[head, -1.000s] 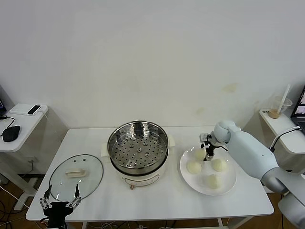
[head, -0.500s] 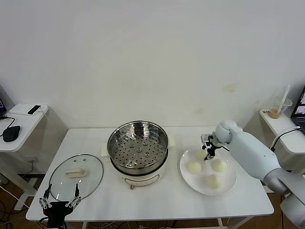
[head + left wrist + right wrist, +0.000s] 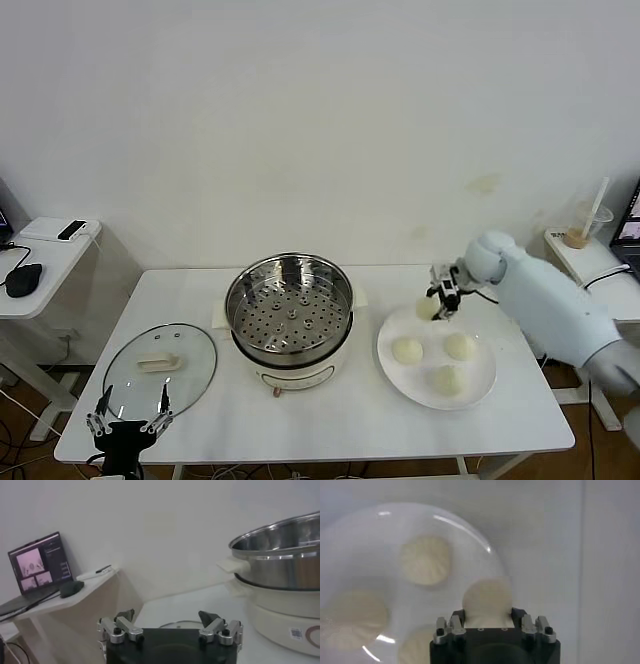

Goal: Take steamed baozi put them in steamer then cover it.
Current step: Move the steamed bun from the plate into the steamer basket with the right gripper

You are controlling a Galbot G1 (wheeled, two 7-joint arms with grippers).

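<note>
My right gripper (image 3: 441, 297) hangs just above the far edge of the white plate (image 3: 484, 386), shut on one steamed baozi (image 3: 428, 308). The right wrist view has that cream bun (image 3: 487, 600) squeezed between the fingers (image 3: 516, 614), with the plate (image 3: 350, 540) below. Three more baozi (image 3: 407, 351) lie on the plate. The shiny steamer (image 3: 290, 303) stands uncovered at the table's middle. Its glass cover (image 3: 160, 362) lies flat at the front left. My left gripper (image 3: 128, 414) is parked open beyond the cover's near rim, holding nothing.
The steamer sits on a white pot base (image 3: 300, 372). A side table (image 3: 40, 262) with a mouse and phone stands at the left. A shelf with a cup (image 3: 578, 230) is at the right. A laptop (image 3: 40, 562) shows in the left wrist view.
My right gripper has closed on the far baozi and lifted it off the plate, moving up and slightly right. The left arm has stayed put.
</note>
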